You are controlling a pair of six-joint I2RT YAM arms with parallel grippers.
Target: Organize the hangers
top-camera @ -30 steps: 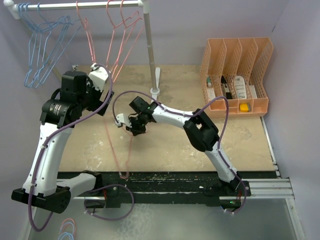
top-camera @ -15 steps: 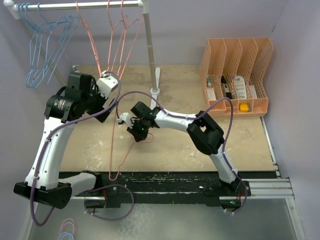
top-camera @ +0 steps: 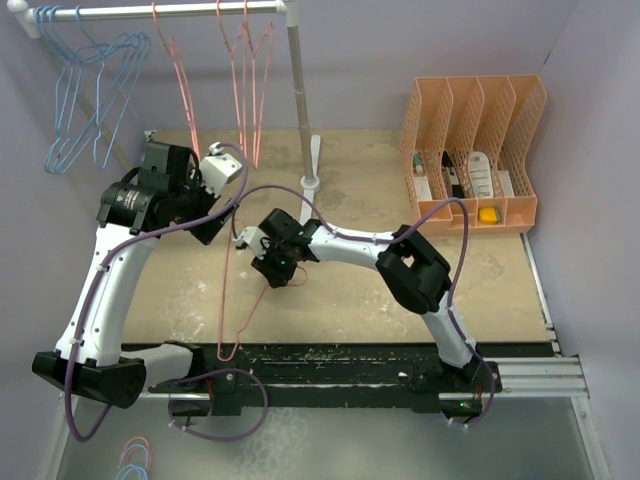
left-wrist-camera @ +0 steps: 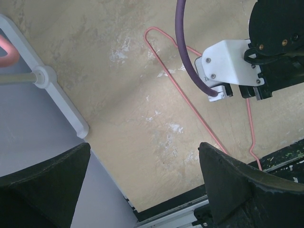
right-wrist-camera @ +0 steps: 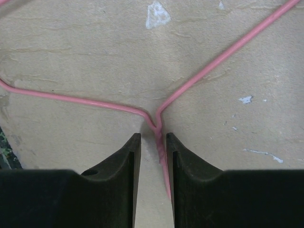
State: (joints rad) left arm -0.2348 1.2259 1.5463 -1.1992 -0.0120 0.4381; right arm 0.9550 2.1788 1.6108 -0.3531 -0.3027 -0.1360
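Note:
One pink-red hanger (top-camera: pixel 222 310) lies flat on the table, its hook near the middle. My right gripper (top-camera: pixel 272 275) stands over its twisted neck (right-wrist-camera: pixel 159 130). The jaws are a little apart, and the neck sits loose between them, close to the right finger (right-wrist-camera: pixel 178 161). My left gripper (left-wrist-camera: pixel 145 147) hangs wide open above the table, holding nothing, and looks down on the same hanger (left-wrist-camera: pixel 190 102). Other pink-red hangers (top-camera: pixel 245 70) and several light blue ones (top-camera: pixel 90 90) hang on the white rack's rail.
The rack's upright pole (top-camera: pixel 297 90) and its foot (left-wrist-camera: pixel 61 97) stand at the back centre. An orange slotted file holder (top-camera: pixel 470 150) stands at the back right. More hangers (top-camera: pixel 135 460) lie below the table's front edge at lower left.
My right gripper's jaws have opened and are now closing around the hanger's neck. The left arm has come down slightly, still open.

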